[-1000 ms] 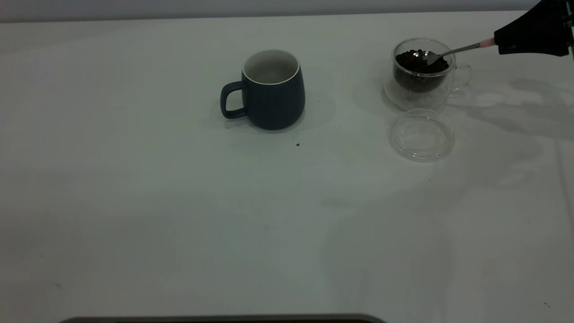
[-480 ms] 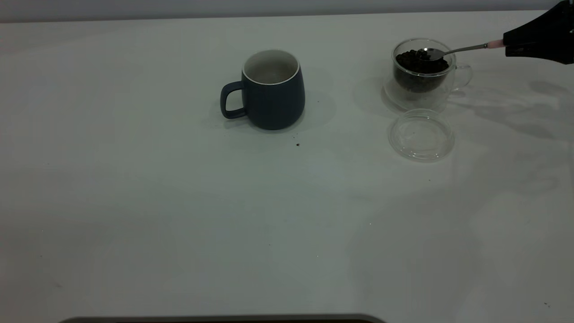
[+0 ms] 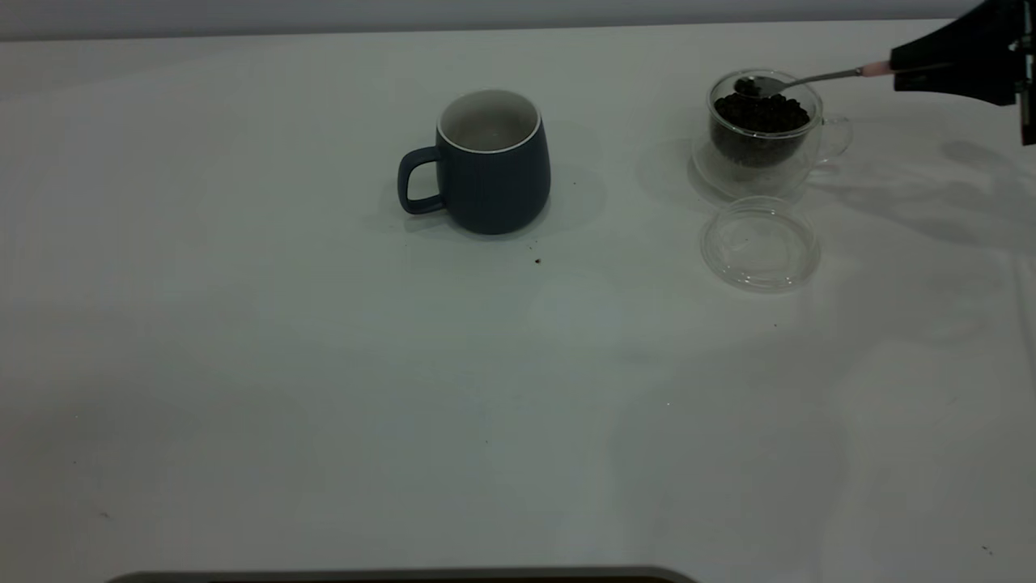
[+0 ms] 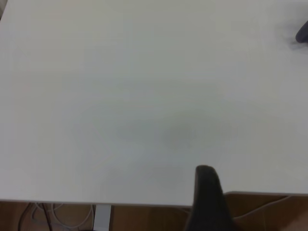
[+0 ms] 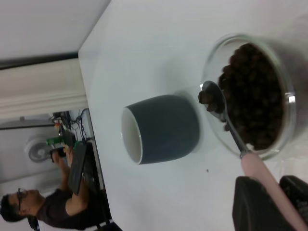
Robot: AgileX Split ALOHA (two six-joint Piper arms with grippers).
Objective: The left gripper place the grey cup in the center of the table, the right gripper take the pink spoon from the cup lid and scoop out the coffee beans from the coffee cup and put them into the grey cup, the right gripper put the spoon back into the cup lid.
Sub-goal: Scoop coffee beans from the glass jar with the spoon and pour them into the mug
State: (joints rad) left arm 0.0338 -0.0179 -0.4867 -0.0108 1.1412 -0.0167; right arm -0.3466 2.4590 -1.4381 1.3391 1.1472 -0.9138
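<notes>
Lifting the spoon (image 3: 797, 78), pinched in my right gripper (image 3: 897, 70), I've raised its bowl from the beans (image 3: 761, 112); the grey cup (image 3: 492, 162) comes next.

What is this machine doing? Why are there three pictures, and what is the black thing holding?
It is a robot with two arms at a white table. One picture is taken from outside, facing the table. The other two come from little cameras on each arm's wrist.

The black thing at the right is the right tool, the arm's pinching hand. It holds a pink spoon with a few coffee beans in its bowl, just above the glass coffee cup full of beans.

The grey cup stands in the middle. A clear cup lid lies in front of the coffee cup.

The left tool waits at the table's edge, by itself.
</notes>
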